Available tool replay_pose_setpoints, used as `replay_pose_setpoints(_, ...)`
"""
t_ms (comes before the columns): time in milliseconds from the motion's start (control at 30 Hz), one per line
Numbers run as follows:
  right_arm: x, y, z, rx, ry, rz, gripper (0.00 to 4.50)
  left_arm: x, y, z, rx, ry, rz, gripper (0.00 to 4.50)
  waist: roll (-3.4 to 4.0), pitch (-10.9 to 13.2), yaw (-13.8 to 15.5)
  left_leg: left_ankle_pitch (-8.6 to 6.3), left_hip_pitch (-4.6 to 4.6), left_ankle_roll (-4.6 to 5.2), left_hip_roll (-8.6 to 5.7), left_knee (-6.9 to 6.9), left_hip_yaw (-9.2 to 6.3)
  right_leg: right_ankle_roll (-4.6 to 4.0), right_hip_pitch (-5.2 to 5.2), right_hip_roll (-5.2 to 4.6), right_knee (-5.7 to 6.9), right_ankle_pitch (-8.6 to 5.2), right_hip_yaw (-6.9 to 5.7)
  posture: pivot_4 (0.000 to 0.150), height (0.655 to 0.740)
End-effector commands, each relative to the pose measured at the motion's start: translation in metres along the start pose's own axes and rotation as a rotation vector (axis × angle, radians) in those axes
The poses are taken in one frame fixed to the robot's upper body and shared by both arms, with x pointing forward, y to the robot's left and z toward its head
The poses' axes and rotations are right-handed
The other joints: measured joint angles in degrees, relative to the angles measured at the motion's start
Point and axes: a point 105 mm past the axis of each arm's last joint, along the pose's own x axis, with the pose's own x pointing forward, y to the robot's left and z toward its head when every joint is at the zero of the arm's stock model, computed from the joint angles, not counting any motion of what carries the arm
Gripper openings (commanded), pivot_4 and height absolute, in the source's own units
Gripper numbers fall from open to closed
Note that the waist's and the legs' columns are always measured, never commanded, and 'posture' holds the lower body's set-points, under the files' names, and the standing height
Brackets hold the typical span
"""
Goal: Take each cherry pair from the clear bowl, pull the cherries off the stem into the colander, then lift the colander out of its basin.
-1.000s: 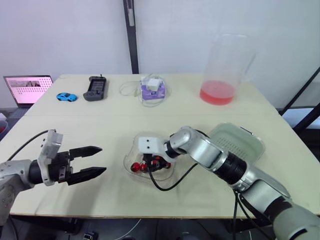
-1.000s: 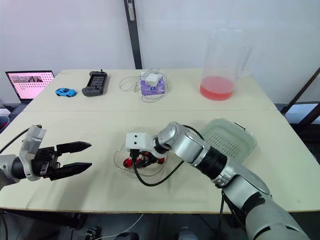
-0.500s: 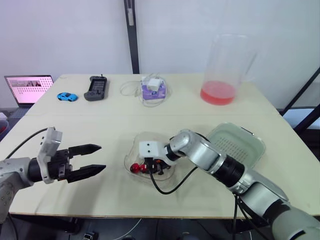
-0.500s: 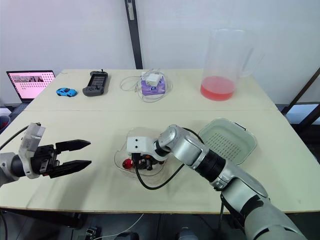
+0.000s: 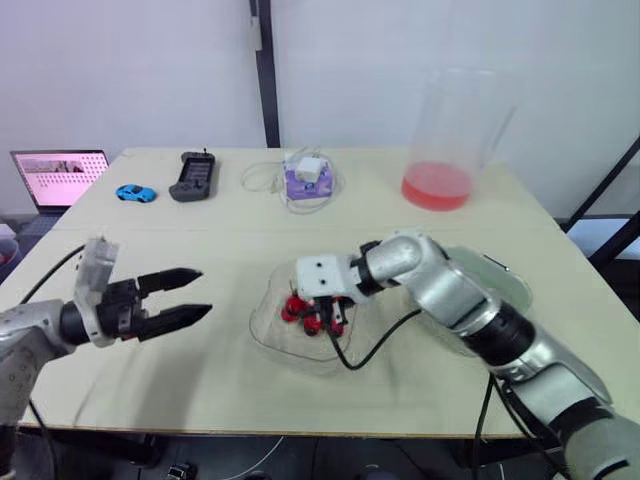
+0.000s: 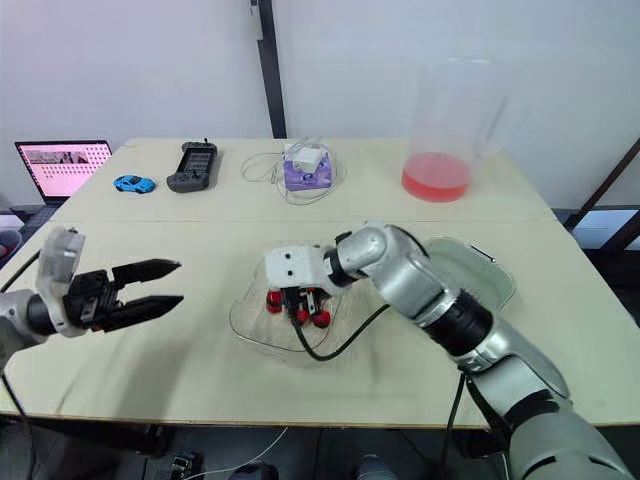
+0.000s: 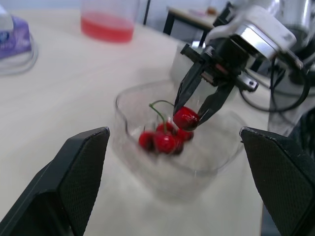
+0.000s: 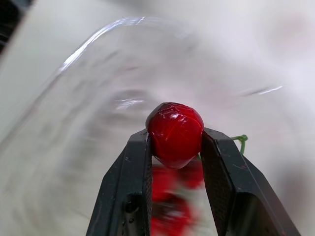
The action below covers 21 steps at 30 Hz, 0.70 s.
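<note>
Right gripper (image 8: 175, 142): closed upon a single cherry (image 8: 174, 129), which is pinched between the two black fingers; it is held above the clear bowl (image 5: 262, 325).
Left gripper (image 5: 203, 291): held well open and empty, near the table's left edge, pointed towards the bowl and well apart from it.
Held cherry: glossy red, round, with slightly creased skin; a thin green stem (image 7: 158, 109) is seen arching from it down towards the fruit below. Whether a second cherry hangs from that stem cannot be told.
Remaining cherries (image 7: 165, 140): a small red cluster lying in the bottom of the bowl.
Clear bowl: set on the table (image 5: 400, 230) towards the middle of its near edge.
Colander (image 6: 492, 272): seated in its basin beside the bowl, towards the table's right edge, and partly hidden by the right arm; no fruit is seen in the visible part.
Progress: judged early. A cherry is gripped and raised; the stem is not yet pulled off, several cherries are left in the bowl, and the colander is not yet lifted out.
</note>
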Motion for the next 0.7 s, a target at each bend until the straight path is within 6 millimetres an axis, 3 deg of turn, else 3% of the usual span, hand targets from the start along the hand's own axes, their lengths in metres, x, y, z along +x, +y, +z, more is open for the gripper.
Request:
replay_pose_setpoints(33, -0.017, -0.016, 0.012, -0.216, 0.011, -0.145, 1.41, 0.005, 0.001, 0.017, -0.013, -0.06, -0.018, 4.5, 0.0, 0.0, -0.09, 0.0, 0.01, 0.0, 0.0, 0.0, 0.0, 0.0, 0.0, 0.0, 0.0, 0.0, 0.0, 0.15, 0.7332)
replay_pose_setpoints(200, -0.03, -0.028, 0.017, -0.482, 0.014, -0.354, 1.41, 0.026, 0.001, 0.031, -0.064, -0.108, -0.08, 4.5, 0.0, 0.0, -0.02, 0.0, 0.0, -0.01, -0.01, 0.04, 0.01, 0.0, -0.01, -0.01, 0.05, 0.0, 0.01, 0.15, 0.7332)
replay_pose_setpoints(300, -0.031, -0.024, 0.015, -0.624, 0.028, -0.429, 1.41, 0.04, 0.004, 0.037, -0.075, -0.127, -0.093, 4.5, -0.01, -0.01, 0.03, 0.01, -0.01, -0.01, -0.01, 0.08, 0.01, 0.0, -0.01, 0.0, 0.06, 0.0, 0.01, 0.15, 0.7332)
replay_pose_setpoints(500, -0.026, -0.014, 0.006, -0.679, 0.054, -0.449, 1.41, 0.068, 0.019, 0.045, -0.085, -0.201, -0.043, 4.5, -0.01, -0.01, 0.02, 0.01, -0.01, -0.02, -0.03, 0.13, 0.0, 0.0, 0.01, 0.0, 0.09, 0.0, 0.02, 0.15, 0.7332)
replay_pose_setpoints(700, -0.024, -0.014, 0.006, -0.704, 0.068, -0.462, 1.41, 0.091, 0.015, 0.04, -0.099, -0.172, -0.126, 4.5, -0.02, -0.01, -0.02, 0.04, 0.0, -0.07, -0.03, 0.15, -0.01, 0.0, 0.0, 0.01, 0.14, 0.0, 0.02, 0.15, 0.7332)
